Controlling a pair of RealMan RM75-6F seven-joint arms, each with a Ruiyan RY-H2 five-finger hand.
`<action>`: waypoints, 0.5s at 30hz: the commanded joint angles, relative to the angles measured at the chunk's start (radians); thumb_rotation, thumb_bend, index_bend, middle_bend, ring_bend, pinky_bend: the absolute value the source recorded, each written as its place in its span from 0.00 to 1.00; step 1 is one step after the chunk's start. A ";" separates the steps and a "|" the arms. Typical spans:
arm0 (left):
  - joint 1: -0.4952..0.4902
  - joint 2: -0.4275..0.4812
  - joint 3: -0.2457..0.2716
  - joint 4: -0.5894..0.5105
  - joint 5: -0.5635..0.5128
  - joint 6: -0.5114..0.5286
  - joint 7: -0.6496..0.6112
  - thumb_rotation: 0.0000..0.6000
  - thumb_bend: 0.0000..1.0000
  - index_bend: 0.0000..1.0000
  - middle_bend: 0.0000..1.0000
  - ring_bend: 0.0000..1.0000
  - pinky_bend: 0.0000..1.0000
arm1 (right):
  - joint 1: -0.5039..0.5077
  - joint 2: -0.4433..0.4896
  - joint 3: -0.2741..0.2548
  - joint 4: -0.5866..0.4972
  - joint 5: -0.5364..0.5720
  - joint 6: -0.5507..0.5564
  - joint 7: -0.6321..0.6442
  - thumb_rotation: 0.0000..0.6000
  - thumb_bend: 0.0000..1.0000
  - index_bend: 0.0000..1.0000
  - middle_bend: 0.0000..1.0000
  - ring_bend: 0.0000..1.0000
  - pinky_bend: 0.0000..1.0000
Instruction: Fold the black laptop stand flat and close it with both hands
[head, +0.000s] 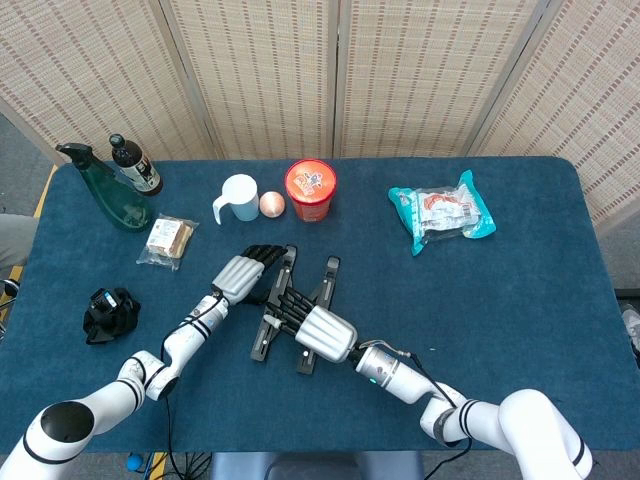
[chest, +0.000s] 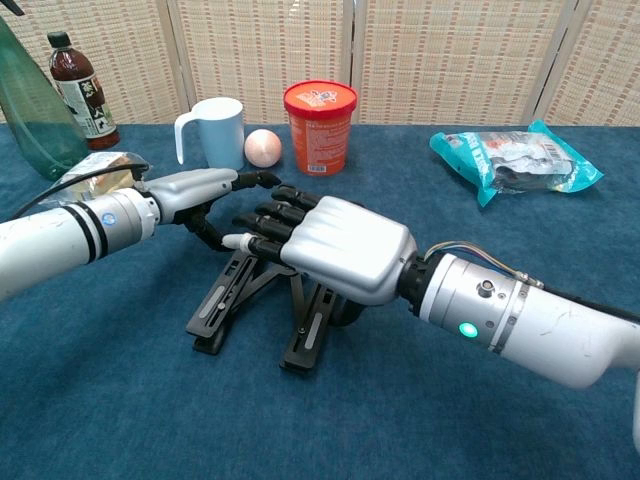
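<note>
Mid-table, left hand (head: 241, 273) fingers and right hand (head: 318, 330) fingers extended, pressing black laptop stand (chest: 232, 300), grasp unclear

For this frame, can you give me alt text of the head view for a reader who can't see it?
Two robot hands meet over a black laptop stand at the middle of a blue table; the right hand lies across its rails, the left hand at its far left end. Behind stand a white mug, red cup and snack bag.
</note>
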 joint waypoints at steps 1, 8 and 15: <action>-0.001 0.001 0.001 -0.005 0.001 0.002 0.002 1.00 0.15 0.00 0.04 0.04 0.04 | 0.004 -0.006 0.004 0.005 0.001 0.003 0.000 1.00 0.00 0.00 0.00 0.00 0.00; -0.003 0.003 0.001 -0.021 0.001 0.001 0.009 1.00 0.15 0.00 0.04 0.04 0.04 | 0.014 -0.015 0.013 0.014 0.011 0.002 0.000 1.00 0.00 0.00 0.00 0.00 0.00; -0.002 0.001 0.001 -0.027 -0.003 -0.004 0.013 1.00 0.15 0.00 0.04 0.04 0.04 | 0.022 -0.016 0.017 0.012 0.022 -0.008 -0.007 1.00 0.00 0.00 0.00 0.00 0.00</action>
